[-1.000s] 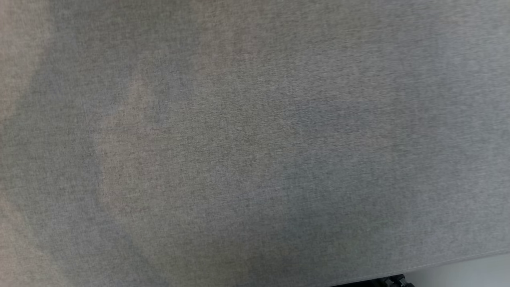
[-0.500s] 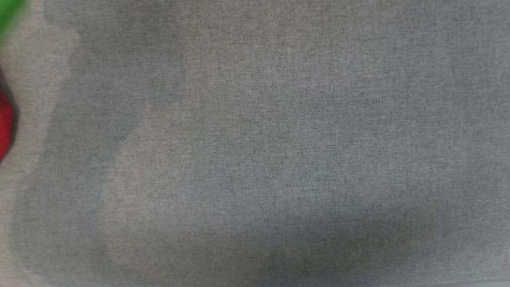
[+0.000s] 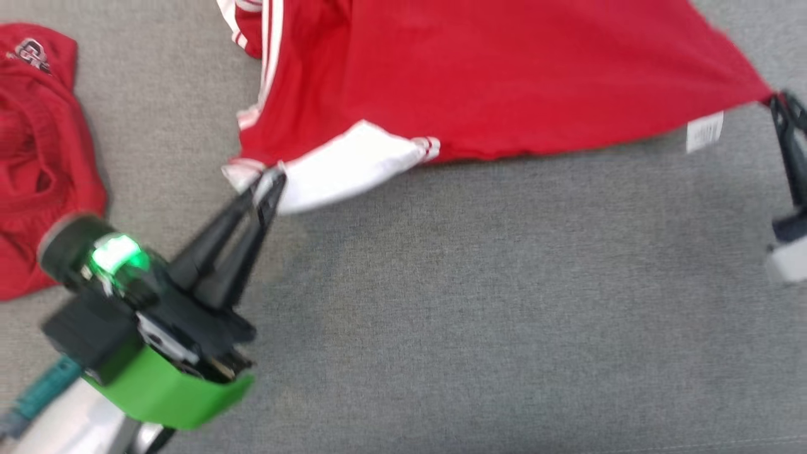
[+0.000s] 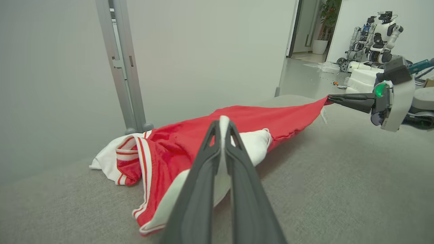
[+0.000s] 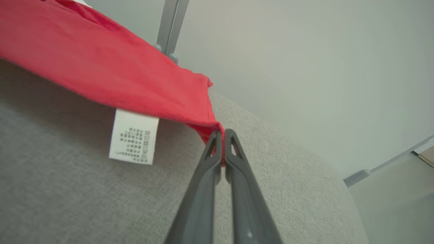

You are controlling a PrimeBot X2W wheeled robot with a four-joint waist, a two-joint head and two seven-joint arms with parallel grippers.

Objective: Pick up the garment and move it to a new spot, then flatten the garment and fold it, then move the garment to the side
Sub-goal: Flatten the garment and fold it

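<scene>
Robotics lab or test room. Evidence: white-and-black humanoid robots (image 4: 385, 32) parked by far wall, white foam blocks (image 4: 364, 76) stacked near them, bare pale walls (image 4: 203, 51), grey aluminium frame post (image 4: 123, 64), grey woven-fabric work surface (image 3: 504, 315).

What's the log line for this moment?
left hand: shut on red garment, white edge | right hand: shut on red corner | garment stretched between hands

Red white-trimmed garment (image 3: 504, 75) stretched taut above grey surface.
</scene>
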